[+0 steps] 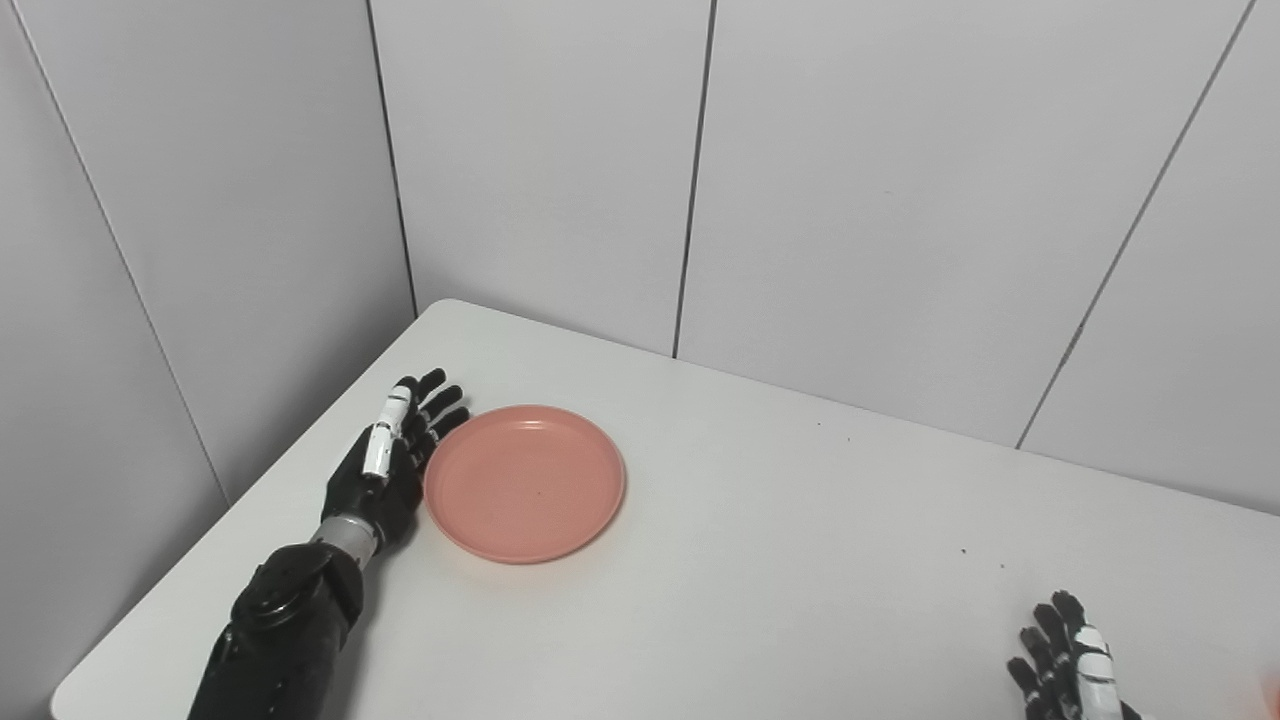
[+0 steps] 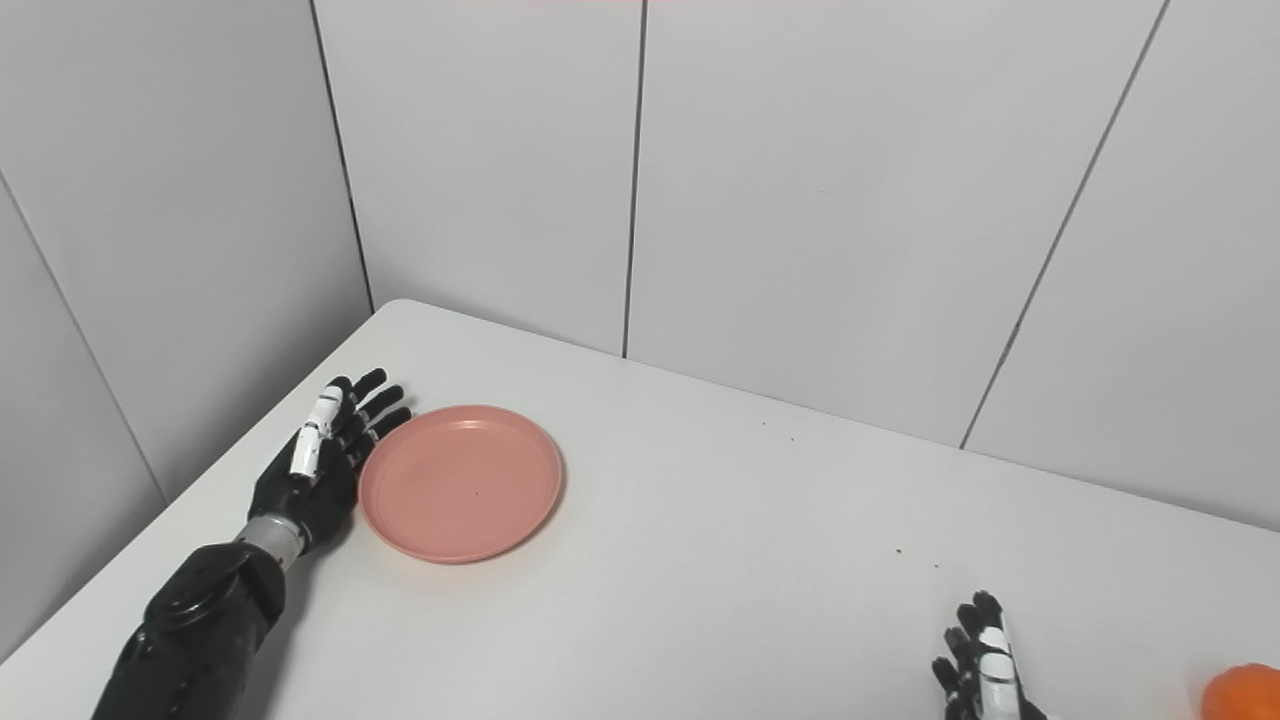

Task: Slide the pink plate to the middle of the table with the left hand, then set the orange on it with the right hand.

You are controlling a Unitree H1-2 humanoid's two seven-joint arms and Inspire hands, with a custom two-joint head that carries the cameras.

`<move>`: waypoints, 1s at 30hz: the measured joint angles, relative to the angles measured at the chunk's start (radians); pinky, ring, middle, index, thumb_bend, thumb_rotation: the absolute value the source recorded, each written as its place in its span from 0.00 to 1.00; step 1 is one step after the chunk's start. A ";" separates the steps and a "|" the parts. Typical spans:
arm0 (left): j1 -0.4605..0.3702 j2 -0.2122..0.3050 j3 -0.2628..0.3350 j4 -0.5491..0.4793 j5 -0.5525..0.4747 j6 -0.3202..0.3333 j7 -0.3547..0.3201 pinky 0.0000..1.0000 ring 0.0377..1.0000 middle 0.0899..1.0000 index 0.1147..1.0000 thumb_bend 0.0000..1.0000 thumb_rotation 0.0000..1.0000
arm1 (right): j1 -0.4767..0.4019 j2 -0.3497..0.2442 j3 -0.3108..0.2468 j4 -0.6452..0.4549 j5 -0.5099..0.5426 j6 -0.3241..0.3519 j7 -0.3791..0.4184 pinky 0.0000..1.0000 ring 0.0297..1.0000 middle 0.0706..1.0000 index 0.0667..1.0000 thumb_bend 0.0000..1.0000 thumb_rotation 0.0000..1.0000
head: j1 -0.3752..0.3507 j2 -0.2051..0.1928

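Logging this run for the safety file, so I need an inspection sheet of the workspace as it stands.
Surface: white table, a few small dark specks.
Job's things: pink plate empty, on the table's left part; orange at the lower right edge, cut off by the frame.
Clutter: nothing seen.
Hands: left hand open, fingers extended, against the plate's left rim; right hand open at the bottom right, holding nothing, beside the orange.
Cables: nothing seen.
Surroundings: grey wall panels on two sides, forming a corner.

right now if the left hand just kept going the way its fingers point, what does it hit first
Probably nothing on the table: the left hand points past the pink plate's left rim toward the far corner, so the wall likely comes first.
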 measured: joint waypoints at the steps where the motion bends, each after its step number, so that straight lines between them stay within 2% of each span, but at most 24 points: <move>1: 0.000 -0.001 -0.002 -0.004 0.002 0.007 0.003 0.89 0.90 0.90 0.88 0.32 1.00 | 0.000 0.001 0.000 0.000 0.000 0.000 0.000 1.00 1.00 1.00 1.00 0.23 1.00 | -0.006 0.005; 14: -0.009 -0.014 -0.048 -0.026 0.018 0.026 0.016 0.90 0.91 0.91 0.89 0.35 1.00 | -0.007 0.001 0.002 0.006 0.000 0.000 0.001 1.00 1.00 1.00 1.00 0.24 1.00 | -0.023 0.017; 22: -0.031 -0.052 -0.069 -0.037 0.018 0.058 0.021 0.91 0.91 0.91 0.88 0.31 1.00 | -0.007 0.003 0.007 0.017 -0.023 0.000 0.001 1.00 1.00 1.00 1.00 0.26 1.00 | -0.041 0.032; 30: -0.036 -0.081 -0.125 -0.058 0.047 0.074 0.026 0.89 0.90 0.91 0.89 0.32 1.00 | -0.007 0.006 0.008 0.018 -0.031 0.000 0.001 1.00 1.00 1.00 1.00 0.27 1.00 | -0.064 0.051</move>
